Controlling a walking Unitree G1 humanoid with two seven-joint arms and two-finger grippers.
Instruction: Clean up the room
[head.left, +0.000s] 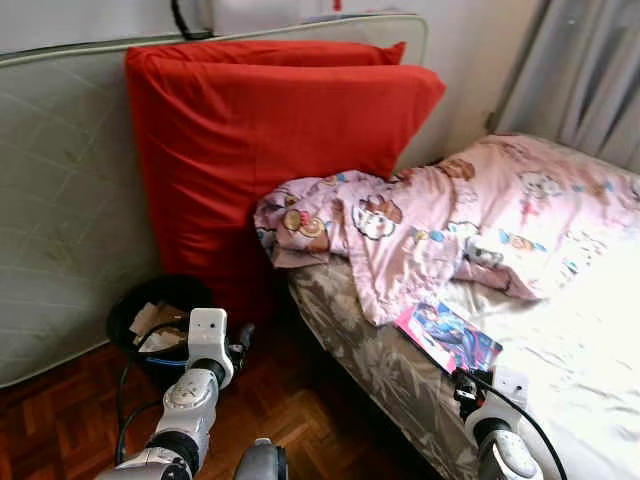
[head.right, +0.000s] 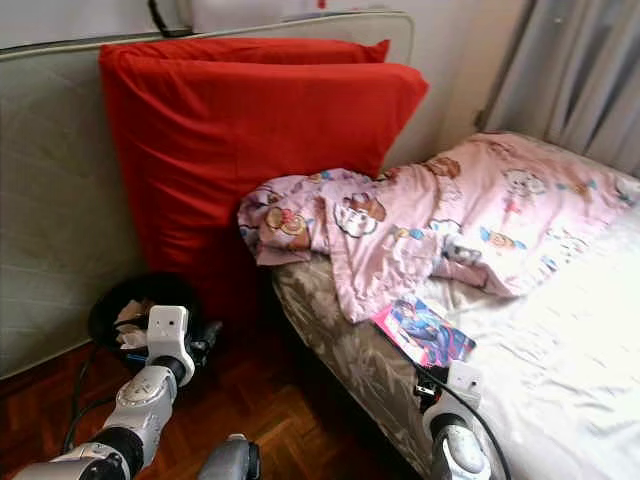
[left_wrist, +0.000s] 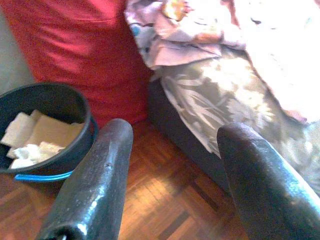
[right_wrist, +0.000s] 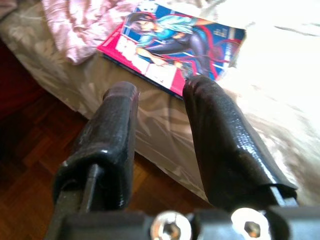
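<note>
A colourful comic book (head.left: 448, 337) lies on the bed's white sheet near its edge, just below a crumpled pink cartoon blanket (head.left: 450, 220). My right gripper (right_wrist: 160, 87) hovers over the bed's edge a short way from the book (right_wrist: 175, 45), open with nothing between its fingers. A black bin (head.left: 150, 320) holding crumpled white paper (left_wrist: 30, 135) stands on the floor by the red pillows. My left gripper (left_wrist: 177, 132) is held above the wooden floor beside the bin, open and empty.
Two big red pillows (head.left: 270, 140) lean against an upright grey mattress (head.left: 60, 200) at the wall. The bed (head.left: 370, 350) with its floral side fills the right. Grey curtains (head.left: 590, 70) hang at the far right. Parquet floor (head.left: 290, 410) lies between bin and bed.
</note>
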